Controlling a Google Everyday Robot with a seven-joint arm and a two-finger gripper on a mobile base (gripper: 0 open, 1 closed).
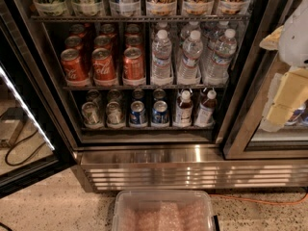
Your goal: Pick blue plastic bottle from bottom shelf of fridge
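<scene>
The fridge (144, 170) stands open, and its bottom shelf (144, 127) holds rows of drinks. At the shelf's right end are two small plastic bottles with white caps, dark contents and pale labels: one (184, 109) in the second lane from the right, the other (206, 109) in the last lane, leaning slightly. Silver cans (90, 113) and blue soda cans (138, 113) fill the lanes to their left. My gripper (278, 110), pale and yellowish, hangs at the right edge of the view in front of the neighbouring glass door, outside the cabinet and well right of the bottles.
Red cola cans (103, 64) and tall clear water bottles (191, 57) fill the middle shelf. The open door (26, 114) with a light strip swings out at left. A clear plastic bin (163, 211) sits on the floor before the base panel. An orange cable (260, 198) runs along the floor.
</scene>
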